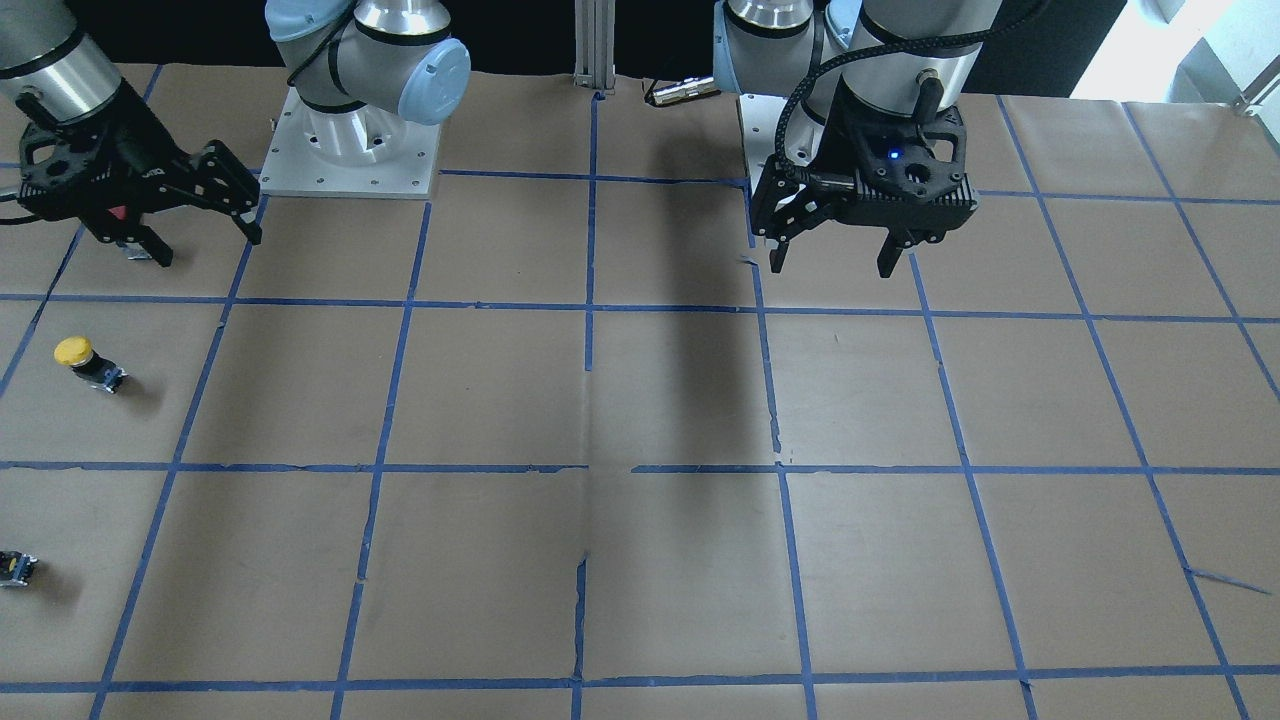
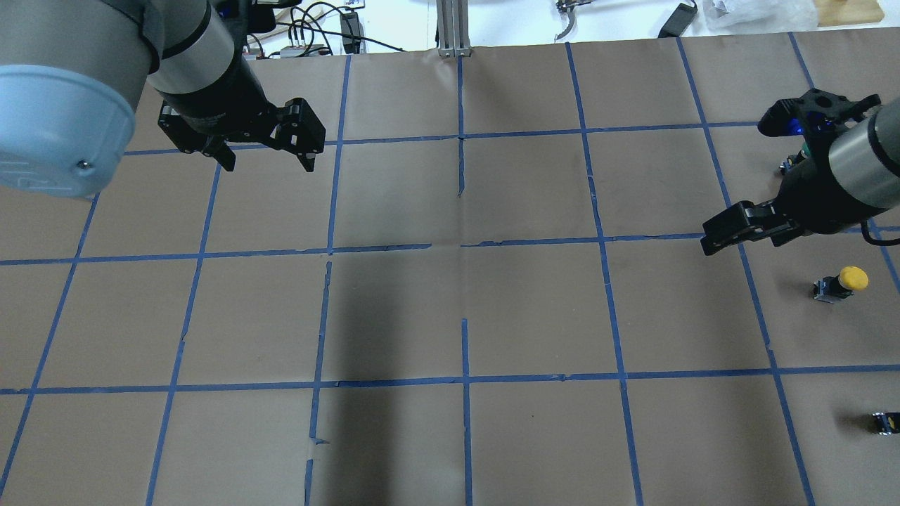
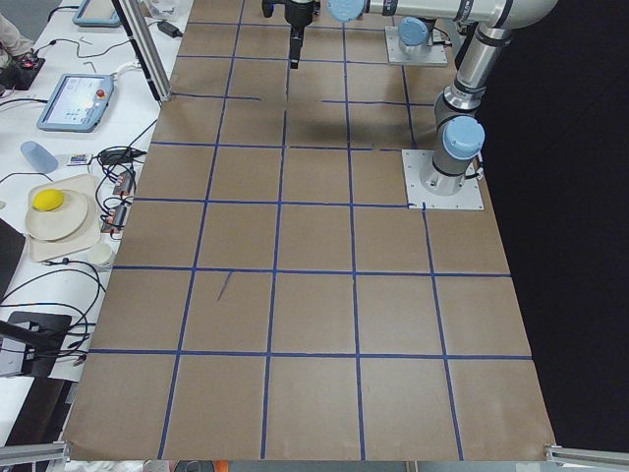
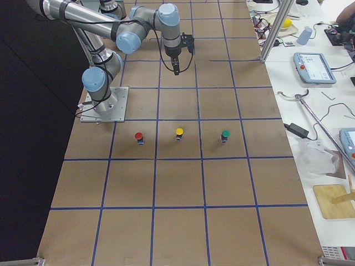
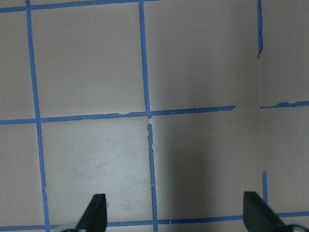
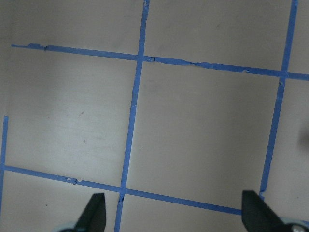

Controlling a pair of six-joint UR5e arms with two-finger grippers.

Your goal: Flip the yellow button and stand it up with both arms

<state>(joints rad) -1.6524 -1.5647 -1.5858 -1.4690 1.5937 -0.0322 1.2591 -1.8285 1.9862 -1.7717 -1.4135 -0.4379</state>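
Observation:
The yellow button (image 1: 85,362) sits near the table's end on my right side, with bare paper around it. It also shows in the overhead view (image 2: 844,282). In the exterior right view (image 4: 178,133) it looks upright, cap on top. My right gripper (image 1: 207,247) hangs open and empty above the table, a little way from the button, not touching it; it also shows in the overhead view (image 2: 735,186) and its own wrist view (image 6: 174,212). My left gripper (image 1: 833,267) is open and empty, far off on the other half of the table (image 2: 268,166), and its wrist view (image 5: 176,212) holds only paper.
A red-capped button (image 1: 118,212) sits off to the side of my right gripper. A tiny dark block with a yellow spot (image 1: 15,568) lies beyond the yellow button. A green-capped button (image 4: 224,135) shows in the exterior right view. Brown paper with blue tape lines (image 1: 590,307) covers the table.

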